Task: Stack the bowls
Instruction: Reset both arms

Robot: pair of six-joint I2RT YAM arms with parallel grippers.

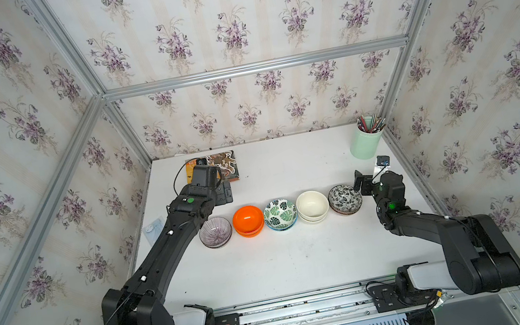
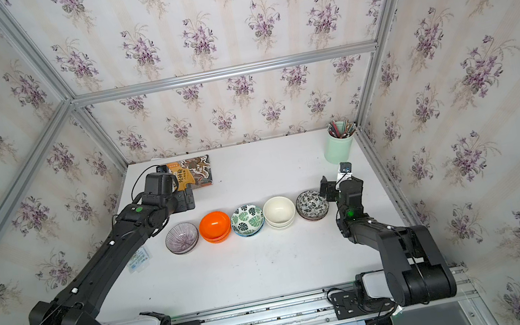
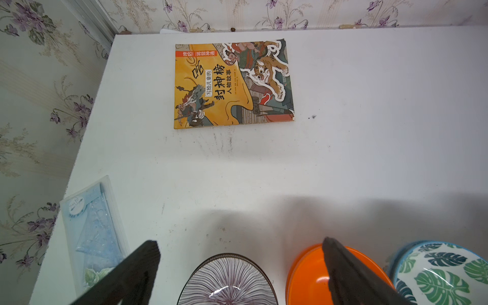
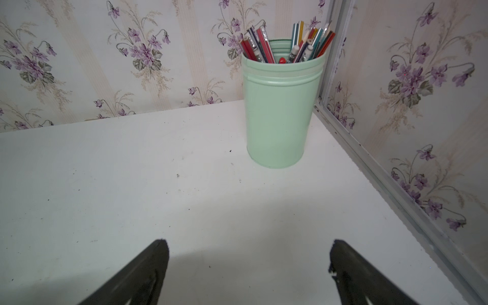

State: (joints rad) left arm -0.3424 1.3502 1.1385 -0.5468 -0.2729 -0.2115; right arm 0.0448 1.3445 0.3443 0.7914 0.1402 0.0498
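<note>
The bowls [image 1: 280, 212] look rigid, glazed, slick, chippable — pinch one rim. On the left gripper [image 3: 239, 244] and right gripper [image 4: 248, 244] — fingers [image 4: 158, 258] spread, empty.

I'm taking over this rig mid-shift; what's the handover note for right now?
Left tool: open, empty, near the purple striped bowl.
Right tool: open, empty, beside the floral bowls.
In one row: purple, then orange bowls, leaf-print bowls, cream bowls, floral.
Done: orange, leaf-print, cream, floral each sit nested in twos; purple unclear.
Left: check purple; merge only if one tower is wanted.
</note>
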